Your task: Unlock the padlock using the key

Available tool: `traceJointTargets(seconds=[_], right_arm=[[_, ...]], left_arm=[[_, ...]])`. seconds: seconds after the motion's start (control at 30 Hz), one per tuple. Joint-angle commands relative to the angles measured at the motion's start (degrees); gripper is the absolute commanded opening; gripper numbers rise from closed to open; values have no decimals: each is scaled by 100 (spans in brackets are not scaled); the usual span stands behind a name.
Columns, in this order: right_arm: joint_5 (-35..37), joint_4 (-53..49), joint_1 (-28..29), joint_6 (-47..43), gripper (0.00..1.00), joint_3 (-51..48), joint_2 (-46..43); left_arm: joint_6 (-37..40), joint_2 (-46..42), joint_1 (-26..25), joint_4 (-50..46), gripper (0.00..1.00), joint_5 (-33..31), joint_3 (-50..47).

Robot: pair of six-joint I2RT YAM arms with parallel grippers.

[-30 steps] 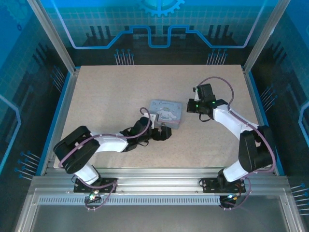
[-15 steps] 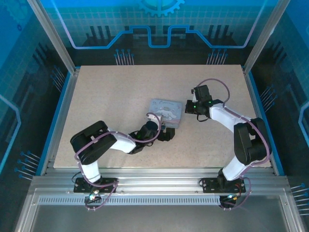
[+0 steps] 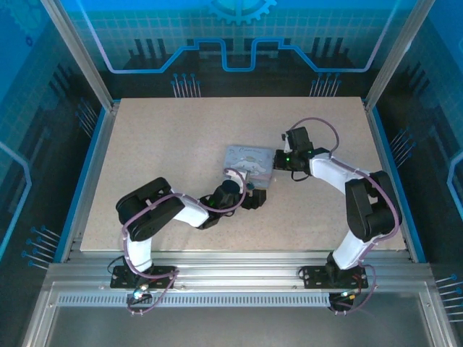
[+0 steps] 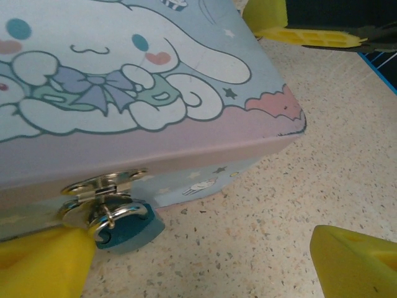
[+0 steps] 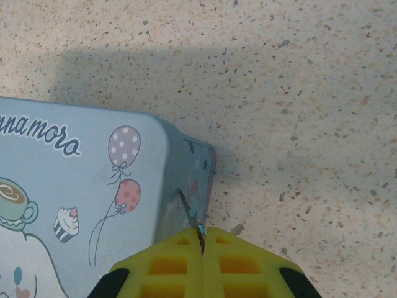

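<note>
Small, dark teal padlock (image 4: 127, 228) hangs from the silver hasp (image 4: 102, 185) on the tin (image 4: 155, 93), near side, just beside one finger of the wide-open left gripper (image 4: 198, 259). Right gripper (image 5: 203, 239) is pinched tight on the key (image 5: 189, 213) at the tin's right end.

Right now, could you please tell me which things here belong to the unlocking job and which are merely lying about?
Job: padlock hanging on the hasp; key pinched in the right gripper.
Bystanders: cartoon tin, which merely carries the lock; speckled table.
</note>
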Motion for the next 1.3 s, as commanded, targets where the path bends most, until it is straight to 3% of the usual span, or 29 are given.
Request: traceJointTargets(seconds=[0.0, 0.4, 0.77, 1.0, 1.17, 1.27], right_arm=[[-168, 120, 104, 49, 0, 167, 94], [-160, 124, 184, 46, 0, 82, 17], [-125, 80, 268, 46, 0, 143, 8], [-98, 59, 328, 43, 0, 152, 6], [-64, 68, 348, 46, 0, 110, 6], [-56, 71, 355, 38, 0, 83, -14]], left_arm=[[-20, 148, -29, 435, 87, 247, 94], [-698, 554, 141, 1588, 91, 530, -112], [-1099, 662, 399, 2007, 64, 1063, -325], [-1350, 912, 402, 2095, 66, 1263, -156], [-1448, 986, 389, 1979, 74, 1342, -18], [-1422, 911, 402, 1925, 67, 1213, -123]])
